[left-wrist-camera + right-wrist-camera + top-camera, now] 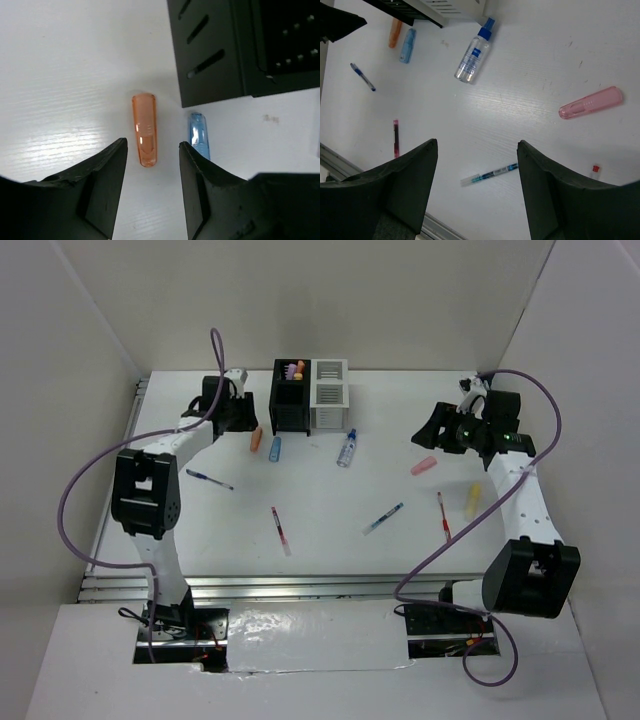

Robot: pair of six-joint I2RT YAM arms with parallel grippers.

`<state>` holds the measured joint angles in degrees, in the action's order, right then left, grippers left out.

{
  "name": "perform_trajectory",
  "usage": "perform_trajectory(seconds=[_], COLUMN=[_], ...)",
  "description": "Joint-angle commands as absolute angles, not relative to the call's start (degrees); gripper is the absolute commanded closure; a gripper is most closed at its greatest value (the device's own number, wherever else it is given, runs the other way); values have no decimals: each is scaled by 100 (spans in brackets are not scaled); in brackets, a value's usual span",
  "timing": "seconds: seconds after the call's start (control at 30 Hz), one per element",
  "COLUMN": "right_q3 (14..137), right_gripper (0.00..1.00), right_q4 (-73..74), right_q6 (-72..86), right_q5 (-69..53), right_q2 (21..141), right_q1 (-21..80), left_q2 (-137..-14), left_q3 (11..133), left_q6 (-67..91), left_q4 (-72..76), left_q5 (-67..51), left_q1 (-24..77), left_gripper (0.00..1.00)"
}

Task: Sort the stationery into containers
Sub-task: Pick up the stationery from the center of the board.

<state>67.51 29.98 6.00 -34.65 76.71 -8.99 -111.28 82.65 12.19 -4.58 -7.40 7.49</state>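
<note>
Orange marker (144, 130): lies flat on the table, long axis parallel to the fingers, near end between the tips of the open, empty left gripper (152, 142). Blue marker (198, 132) lies parallel, just outside one finger. Right gripper (476, 142): open, empty.

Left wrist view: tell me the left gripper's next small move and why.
Probably move the left gripper forward and down, and close on the orange marker. Its jaws stand open and empty, the marker lies flat in line between them, and the blue marker lies close beside it, so stay centred.
</note>
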Motion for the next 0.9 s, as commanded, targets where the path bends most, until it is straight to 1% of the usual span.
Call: perform_trajectory(seconds=[0.0,0.23,0.47,0.67,0.87], right_q3=[6855,6847,6978,7057,7277], right_gripper=[29,28,29,29,29], right_q4=[2970,2997,3094,3129,3278], right_q6=[466,343,193,176,62], right_q5=[-3410,-3384,-3428,-3463,-3463], right_q2=[7418,7339,7427,7453,7471], right_q1=[-844,-835,-800,-738,-580], left_q2=[-11416,-11953,-12269,-12673,-12753], left_q3=[8578,8938,9052,9465,9738], left_q6=[1485,1556,1565,1652,1723], left_q4=[-404,-580,-492,-835,-1247], left_q5=[-80,290,325,597,896], left_q1=[791,967,1090,1169,1169], left_gripper=[42,44,45,45,51])
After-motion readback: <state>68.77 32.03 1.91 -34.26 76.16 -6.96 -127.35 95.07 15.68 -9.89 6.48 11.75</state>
